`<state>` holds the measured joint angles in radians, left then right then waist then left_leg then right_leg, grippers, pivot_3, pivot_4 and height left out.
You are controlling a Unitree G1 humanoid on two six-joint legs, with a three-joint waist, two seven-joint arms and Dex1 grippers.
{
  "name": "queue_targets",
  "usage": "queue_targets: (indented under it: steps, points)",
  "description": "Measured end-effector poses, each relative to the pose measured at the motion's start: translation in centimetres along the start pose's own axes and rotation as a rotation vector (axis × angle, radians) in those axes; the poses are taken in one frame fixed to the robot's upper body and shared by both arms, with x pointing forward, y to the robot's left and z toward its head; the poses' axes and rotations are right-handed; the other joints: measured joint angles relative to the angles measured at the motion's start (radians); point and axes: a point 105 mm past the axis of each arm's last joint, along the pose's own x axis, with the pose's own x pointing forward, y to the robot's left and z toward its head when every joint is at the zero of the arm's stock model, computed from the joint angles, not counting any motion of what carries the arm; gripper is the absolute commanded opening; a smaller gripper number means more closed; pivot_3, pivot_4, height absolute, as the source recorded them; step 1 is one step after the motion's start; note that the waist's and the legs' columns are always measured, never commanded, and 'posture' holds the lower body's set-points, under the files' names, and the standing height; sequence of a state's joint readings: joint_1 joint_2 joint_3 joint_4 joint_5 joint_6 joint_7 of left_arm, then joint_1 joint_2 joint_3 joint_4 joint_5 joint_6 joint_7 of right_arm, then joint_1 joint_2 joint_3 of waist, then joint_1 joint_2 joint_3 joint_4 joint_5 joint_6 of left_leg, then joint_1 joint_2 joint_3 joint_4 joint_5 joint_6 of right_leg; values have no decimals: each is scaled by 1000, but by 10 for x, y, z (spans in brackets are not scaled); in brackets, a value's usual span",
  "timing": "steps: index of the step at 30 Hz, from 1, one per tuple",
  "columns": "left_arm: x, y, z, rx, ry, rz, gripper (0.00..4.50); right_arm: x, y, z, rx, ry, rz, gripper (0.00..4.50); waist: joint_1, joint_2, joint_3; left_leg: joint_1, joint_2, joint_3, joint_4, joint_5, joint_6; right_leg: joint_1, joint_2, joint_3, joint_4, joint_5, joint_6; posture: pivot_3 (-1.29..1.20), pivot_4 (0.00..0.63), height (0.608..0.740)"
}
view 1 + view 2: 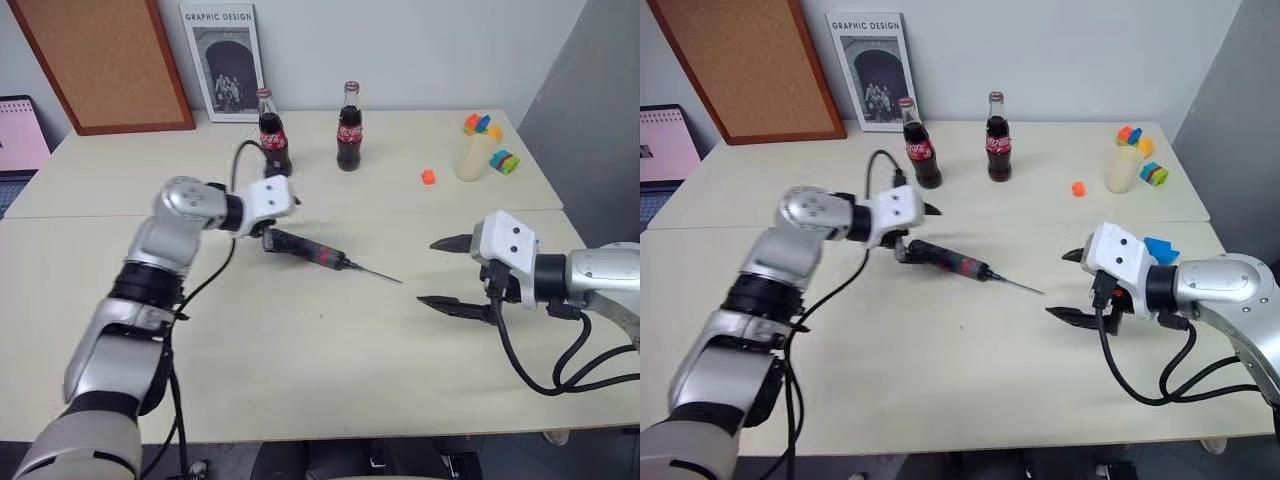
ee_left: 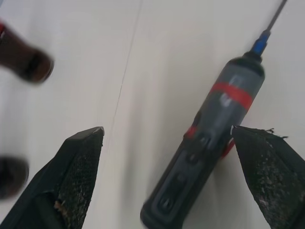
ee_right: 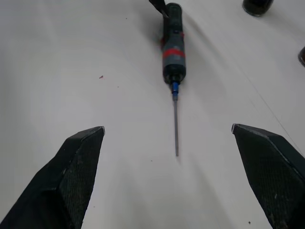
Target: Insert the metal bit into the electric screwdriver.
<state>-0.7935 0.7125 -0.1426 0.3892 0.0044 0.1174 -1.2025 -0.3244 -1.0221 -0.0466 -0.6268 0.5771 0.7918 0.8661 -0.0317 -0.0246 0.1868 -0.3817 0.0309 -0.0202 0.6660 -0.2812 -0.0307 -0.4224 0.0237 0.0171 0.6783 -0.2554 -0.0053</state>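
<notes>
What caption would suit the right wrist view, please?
Thin grey metal bit seated in black red-banded electric screwdriver on the table.

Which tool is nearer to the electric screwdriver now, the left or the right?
The left. The left tool hangs open at the rear end of the electric screwdriver on the table. The right tool, also open, is beyond the tip of the metal bit.

On the table (image 1: 300, 370), the electric screwdriver (image 1: 305, 249) lies at centre, the metal bit (image 1: 378, 273) projecting from its front end toward the right gripper (image 1: 447, 272). The left gripper (image 1: 283, 219) hovers at its rear end. Two cola bottles (image 1: 349, 128) stand behind, a cup (image 1: 473, 157) farther right.
</notes>
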Motion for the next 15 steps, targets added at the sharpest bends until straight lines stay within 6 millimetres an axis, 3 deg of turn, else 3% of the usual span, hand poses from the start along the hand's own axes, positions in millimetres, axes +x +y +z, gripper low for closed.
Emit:
queue_targets:
  steps: [8, 15]
  points:
    - [-73, -30, -27, -153, 85, 51, 4446, -15, 2, -3, 55, -35, 2, 4500, 3, 0, 0, 0, -1, -2, 0, 0, 0, 1, -7, -1, 0, 0, -1, 0, 150, 740]
    - [-97, -56, -27, -228, 63, 69, 4446, -26, 0, -3, 61, -56, -2, 4500, 8, 0, 0, 2, -2, -2, 0, 0, 0, 2, -8, -2, 0, -1, 0, 0, 150, 740]
